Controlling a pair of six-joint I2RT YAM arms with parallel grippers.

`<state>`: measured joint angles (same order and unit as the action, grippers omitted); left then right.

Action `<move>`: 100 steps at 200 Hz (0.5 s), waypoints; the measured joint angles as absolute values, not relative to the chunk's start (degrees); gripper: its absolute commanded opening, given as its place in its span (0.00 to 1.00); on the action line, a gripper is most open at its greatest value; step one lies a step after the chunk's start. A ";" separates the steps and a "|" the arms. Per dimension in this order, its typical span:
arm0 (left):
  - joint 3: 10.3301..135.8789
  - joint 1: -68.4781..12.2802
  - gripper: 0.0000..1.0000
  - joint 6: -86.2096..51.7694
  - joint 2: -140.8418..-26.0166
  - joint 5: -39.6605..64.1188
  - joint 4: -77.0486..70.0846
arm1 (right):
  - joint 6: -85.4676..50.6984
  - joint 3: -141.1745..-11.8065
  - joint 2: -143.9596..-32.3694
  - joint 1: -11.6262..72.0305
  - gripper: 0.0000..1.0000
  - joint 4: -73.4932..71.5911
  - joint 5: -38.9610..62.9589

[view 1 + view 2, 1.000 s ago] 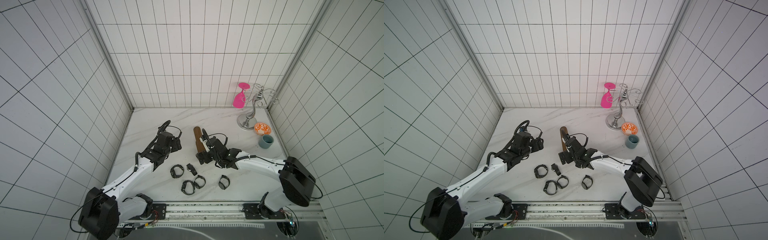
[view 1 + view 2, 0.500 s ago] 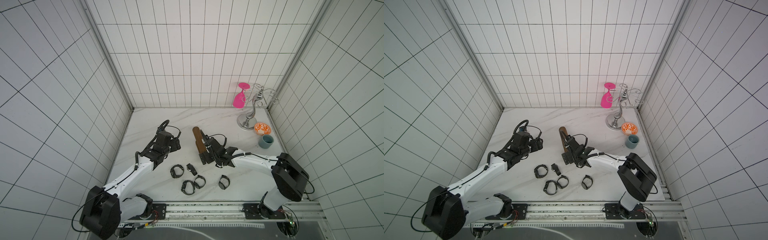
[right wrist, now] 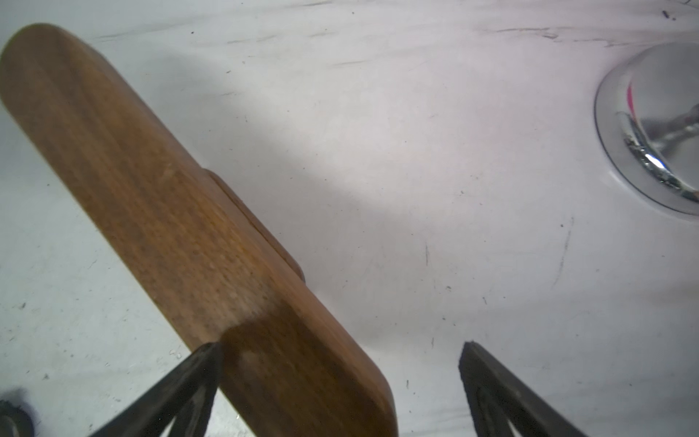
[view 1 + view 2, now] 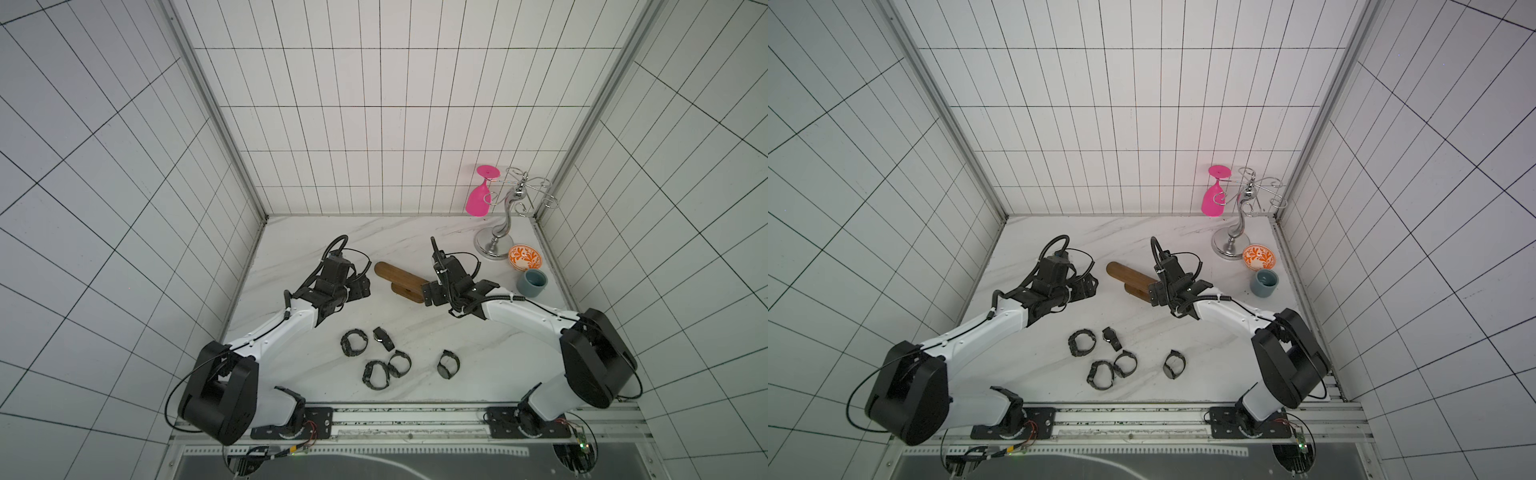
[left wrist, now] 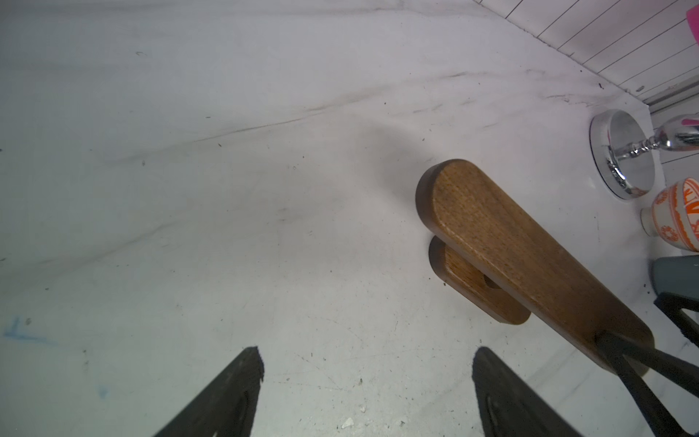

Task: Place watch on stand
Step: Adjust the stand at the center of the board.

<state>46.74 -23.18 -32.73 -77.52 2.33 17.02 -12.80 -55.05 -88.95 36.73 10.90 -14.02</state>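
Noted: the left end effector (image 5: 367, 357) is open above bare surface (image 4: 299, 257), just beside the stand (image 4: 401, 276). The right end effector (image 3: 339, 349) is open, with one rounded end of the stand's bar between its fingers (image 3: 181, 382), not clamped. The stand sits upright mid-surface. Five watches (image 4: 399, 364) lie loose nearer the arm bases, apart from the stand

Both top views are bright and evenly lit from overhead, sharp throughout, with wide-angle perspective stretching the wall tiles toward the edges. The wrist views are dimmer and softer: the stand (image 3: 151, 189) throws a broad diffuse shadow across the counter (image 3: 416, 265), its nearest end blurs, and glare streaks the chrome rack base (image 3: 650, 125).
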 measured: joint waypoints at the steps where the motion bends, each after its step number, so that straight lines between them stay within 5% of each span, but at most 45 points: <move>1: 46.76 -23.18 0.86 -32.73 -77.56 2.42 16.97 | -12.80 -55.05 -88.95 36.73 0.99 10.90 -14.04; 100: 54.98 -23.20 0.87 -32.42 -89.95 7.16 13.26 | -12.80 -53.91 -85.71 40.66 1.00 11.66 -17.65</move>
<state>54.98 -23.20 -32.42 -89.95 7.16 13.26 -12.80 -53.91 -85.71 40.66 11.66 -17.65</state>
